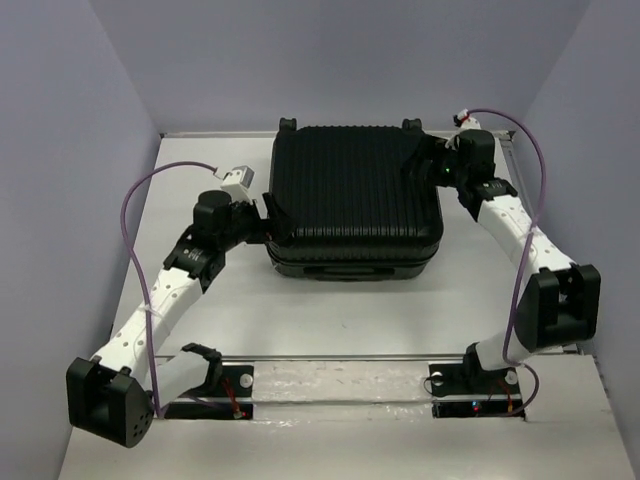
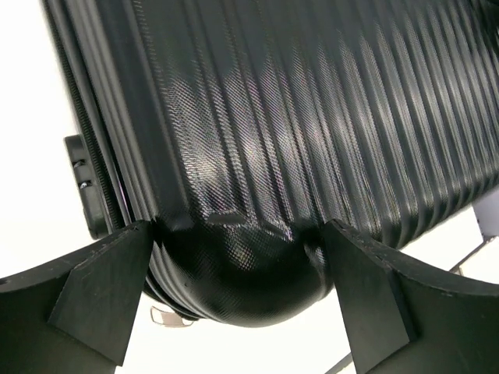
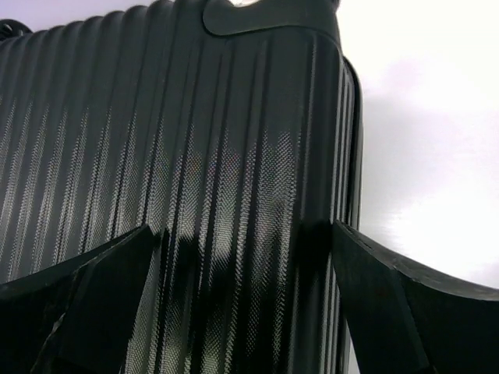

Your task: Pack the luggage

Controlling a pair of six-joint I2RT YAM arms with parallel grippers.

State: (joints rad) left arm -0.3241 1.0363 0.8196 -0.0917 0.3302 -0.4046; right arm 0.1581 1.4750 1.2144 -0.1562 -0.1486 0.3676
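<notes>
Our left gripper (image 2: pixel 234 292) had its jaws spread apart around the near-left corner of the large black ribbed hard-shell suitcase (image 1: pixel 355 195). Our right gripper (image 3: pixel 245 296) stood with jaws apart over the far-right part of its shell. The closed suitcase lay flat at the far middle of the white table (image 1: pixel 330 310). We could read no brand or writing; wrist views cropped its edges.

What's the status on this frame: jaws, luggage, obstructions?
Left gripper open, jaws straddling the luggage at its near-left corner. Right gripper open over the far-right corner. Luggage closed, flat on the table. No obstructions seen.
</notes>
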